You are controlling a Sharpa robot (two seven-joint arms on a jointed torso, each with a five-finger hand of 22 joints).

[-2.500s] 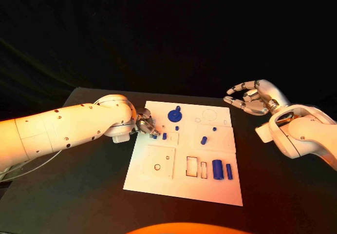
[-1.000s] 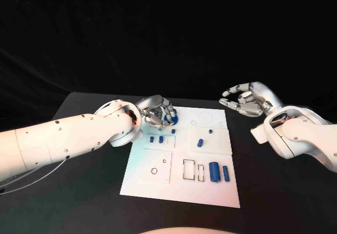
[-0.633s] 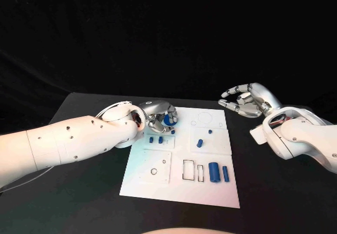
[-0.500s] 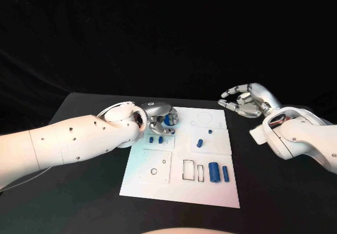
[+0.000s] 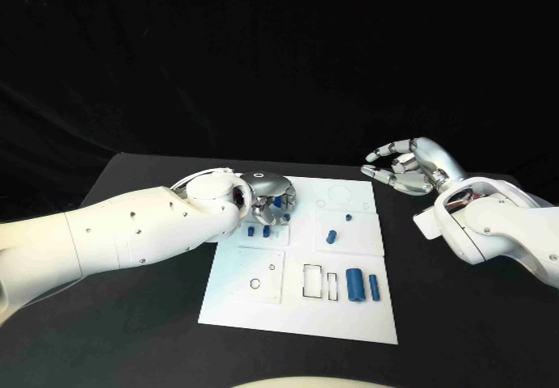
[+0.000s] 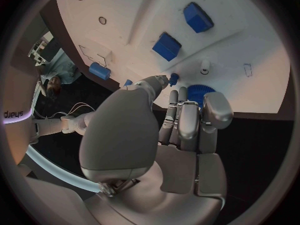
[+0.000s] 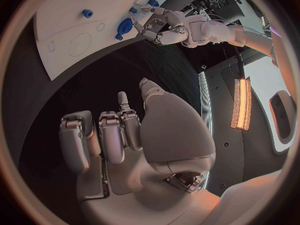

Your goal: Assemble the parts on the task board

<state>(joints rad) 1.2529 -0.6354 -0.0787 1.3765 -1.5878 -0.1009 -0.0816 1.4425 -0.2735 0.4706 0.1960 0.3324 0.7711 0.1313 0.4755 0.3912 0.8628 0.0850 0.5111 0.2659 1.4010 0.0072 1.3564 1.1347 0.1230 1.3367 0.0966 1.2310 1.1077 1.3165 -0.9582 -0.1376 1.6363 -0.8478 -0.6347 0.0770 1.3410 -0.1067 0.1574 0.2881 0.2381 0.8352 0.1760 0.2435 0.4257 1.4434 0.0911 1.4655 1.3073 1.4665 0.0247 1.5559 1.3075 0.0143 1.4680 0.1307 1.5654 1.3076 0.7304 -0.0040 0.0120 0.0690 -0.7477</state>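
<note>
Black table (image 5: 140,323), white task board (image 5: 303,307) in the middle of it. Left arm (image 5: 128,234) comes in low across the table's left side; right arm (image 5: 501,230) sits off the board's right edge.

Left hand (image 5: 268,196) is over the board's far-left corner, fingers curled down onto the round blue disc (image 6: 199,91). In the left wrist view the disc sits right at the fingertips (image 6: 212,102), mostly covered by them, with the thumb tip next to a small blue peg (image 6: 174,77). Fingers are narrow around the disc; cannot tell whether it's actually gripped or just touched, or whether it's off the board.

Right hand (image 5: 408,166) is raised beyond the board's far-right corner, well apart from every part, fingers half curled with gaps between them, nothing in them.

Parts on the board, big to small: fat blue cylinder (image 5: 355,284) near the right edge at the near end, thin blue bar (image 5: 374,287) just beside it on the right; oblong blue piece (image 5: 332,237) mid-board; two short blue blocks (image 5: 258,232) side by side just nearside of the left hand; tiny blue peg (image 5: 348,217) far of the oblong piece.
</note>
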